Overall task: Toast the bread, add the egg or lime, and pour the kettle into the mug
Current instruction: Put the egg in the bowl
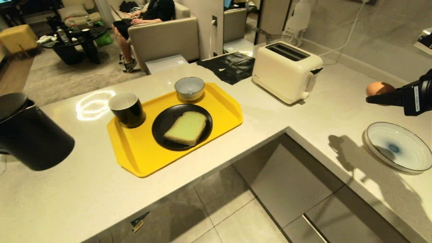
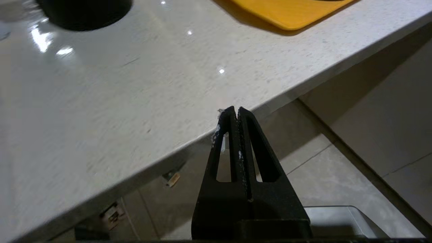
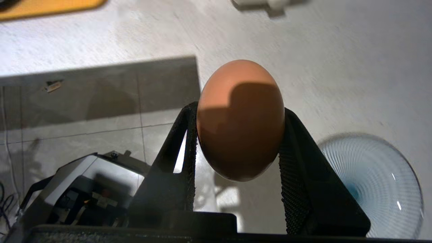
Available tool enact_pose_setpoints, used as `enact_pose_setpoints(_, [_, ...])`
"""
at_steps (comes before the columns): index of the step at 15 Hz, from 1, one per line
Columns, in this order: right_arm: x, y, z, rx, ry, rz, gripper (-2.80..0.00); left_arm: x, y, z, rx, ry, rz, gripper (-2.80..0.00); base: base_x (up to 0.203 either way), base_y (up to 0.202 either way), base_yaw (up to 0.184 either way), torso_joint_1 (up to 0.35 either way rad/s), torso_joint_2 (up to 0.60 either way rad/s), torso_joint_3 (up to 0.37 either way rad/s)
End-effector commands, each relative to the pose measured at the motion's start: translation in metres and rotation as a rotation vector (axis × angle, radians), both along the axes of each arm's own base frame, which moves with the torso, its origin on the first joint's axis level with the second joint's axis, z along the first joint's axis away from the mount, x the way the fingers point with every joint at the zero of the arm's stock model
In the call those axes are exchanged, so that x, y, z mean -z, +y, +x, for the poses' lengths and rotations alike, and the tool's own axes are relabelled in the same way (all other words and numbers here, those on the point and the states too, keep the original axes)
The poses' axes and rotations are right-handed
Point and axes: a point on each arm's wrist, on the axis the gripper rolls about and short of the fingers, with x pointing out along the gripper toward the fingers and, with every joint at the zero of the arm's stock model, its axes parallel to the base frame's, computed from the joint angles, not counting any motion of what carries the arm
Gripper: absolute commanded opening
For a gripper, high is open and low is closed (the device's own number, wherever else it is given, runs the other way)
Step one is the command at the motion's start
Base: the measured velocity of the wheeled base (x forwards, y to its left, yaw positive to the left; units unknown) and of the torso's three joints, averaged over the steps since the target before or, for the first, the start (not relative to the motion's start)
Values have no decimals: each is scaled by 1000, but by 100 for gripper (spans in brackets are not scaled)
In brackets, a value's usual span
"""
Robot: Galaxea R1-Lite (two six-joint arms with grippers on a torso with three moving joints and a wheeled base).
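**One egg held aloft, most of the arm out of frame**

One end effector, the right [image 3: 238,135], is gripping the egg [image 3: 240,118] between its fingers, above the desk [image 1: 320,111] near the blue-patterned plate [image 1: 398,146]; the frame edge is cutting its arm off. The left end effector [image 2: 235,113] is sitting closed and empty by the desk edge. The bread [image 1: 186,128] is lying on a black plate [image 1: 162,126] on the yellow tray [image 1: 135,152], beside the mug [image 1: 127,108]. The kettle [image 1: 30,135] is showing only partly.

Home kitchen: stone counter [image 1: 209,158], toaster [image 1: 285,71], sofa [image 1: 165,38] beyond.
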Motion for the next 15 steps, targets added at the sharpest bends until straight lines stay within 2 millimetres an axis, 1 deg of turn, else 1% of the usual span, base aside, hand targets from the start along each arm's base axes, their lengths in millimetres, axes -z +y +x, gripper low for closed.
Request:
enact_pose_setpoints(1, [1,0,0,-3,3,0,-280,0,0,0,-1,1,0,-280,1,-9,173,-2,5,0])
enact_pose_setpoints(6, [1,0,-1,-3,3,0,-280,0,0,0,1,-1,0,-280,-1,-8,173,2,4,3])
enact_pose_setpoints(8, [0,0,-1,-3,2,-1,-280,0,0,0,0,0,0,-280,-1,-8,134,1,2,5])
enact_pose_setpoints(11, [0,1,-1,-8,0,1,-280,0,0,0,-1,1,0,-280,-1,0,24,1,1,1])
enact_pose_setpoints(13, [-1,3,-1,-44,-6,15,-280,0,0,0,0,-1,0,-280,0,0,0,0,0,0])
enact_pose_setpoints(15, [-1,10,1,-82,-4,21,-280,0,0,0,0,-1,0,-280,0,0,0,0,0,0])
